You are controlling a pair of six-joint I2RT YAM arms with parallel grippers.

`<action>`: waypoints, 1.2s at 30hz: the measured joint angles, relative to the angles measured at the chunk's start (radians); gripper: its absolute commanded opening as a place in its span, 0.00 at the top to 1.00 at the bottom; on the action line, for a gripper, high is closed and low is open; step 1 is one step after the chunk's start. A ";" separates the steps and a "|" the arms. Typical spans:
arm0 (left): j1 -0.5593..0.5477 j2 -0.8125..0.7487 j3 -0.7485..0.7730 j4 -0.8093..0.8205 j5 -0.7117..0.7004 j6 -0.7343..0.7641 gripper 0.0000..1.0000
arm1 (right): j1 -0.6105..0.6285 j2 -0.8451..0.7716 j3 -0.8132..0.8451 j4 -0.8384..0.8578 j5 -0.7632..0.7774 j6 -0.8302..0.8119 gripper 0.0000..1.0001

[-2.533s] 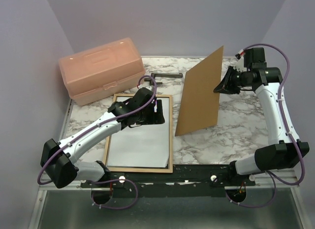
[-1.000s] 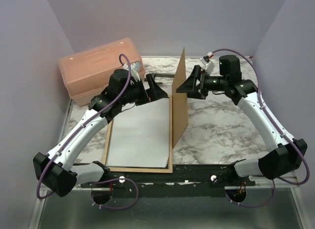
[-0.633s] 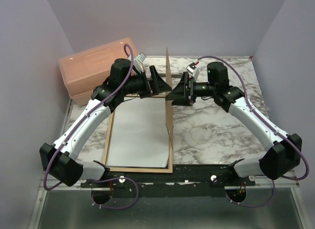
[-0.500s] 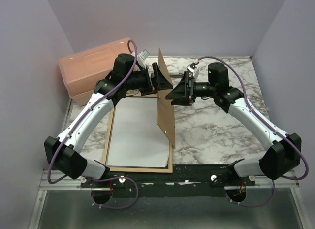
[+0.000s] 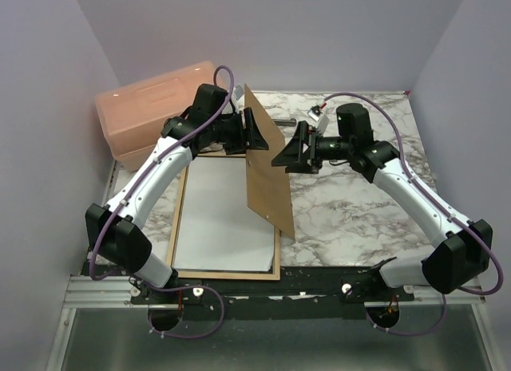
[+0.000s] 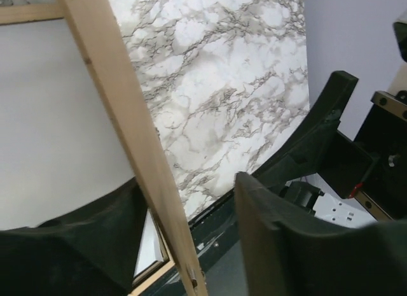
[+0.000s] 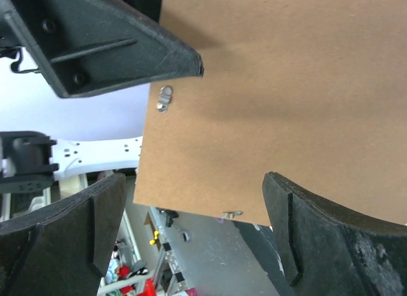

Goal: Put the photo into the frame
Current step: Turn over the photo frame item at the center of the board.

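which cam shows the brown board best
Top external: the whole board shows, standing tilted over the right side of the frame. Left wrist catches only its thin edge running between the fingers. Right wrist sees just part of its brown face, close up.

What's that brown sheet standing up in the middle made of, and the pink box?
The brown sheet looks like thin hardboard or stiff cardboard: flat, matte, with small metal clips fixed to it. The pink box seems to be translucent plastic, slightly glossy, with light glinting on its top.
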State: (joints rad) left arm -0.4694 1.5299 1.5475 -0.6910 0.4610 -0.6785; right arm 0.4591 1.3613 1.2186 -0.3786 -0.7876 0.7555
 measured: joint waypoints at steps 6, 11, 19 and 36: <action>0.003 0.010 -0.035 -0.004 -0.040 0.006 0.83 | 0.000 -0.002 0.007 -0.099 0.108 -0.070 0.02; 0.003 0.009 -0.071 -0.011 -0.070 0.001 1.00 | 0.000 -0.010 -0.001 -0.147 0.195 -0.106 0.00; 0.020 -0.103 -0.220 0.064 -0.020 -0.048 1.00 | -0.078 -0.027 -0.064 -0.214 0.287 -0.183 0.00; 0.313 -0.569 -0.640 0.471 0.340 -0.275 1.00 | -0.441 -0.084 -0.333 -0.066 -0.154 -0.232 0.00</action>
State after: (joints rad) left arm -0.1566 0.9607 0.9077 -0.2203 0.8005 -0.9531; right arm 0.0185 1.2770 0.8860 -0.4450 -0.9413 0.5236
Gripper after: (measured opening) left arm 0.030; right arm 0.998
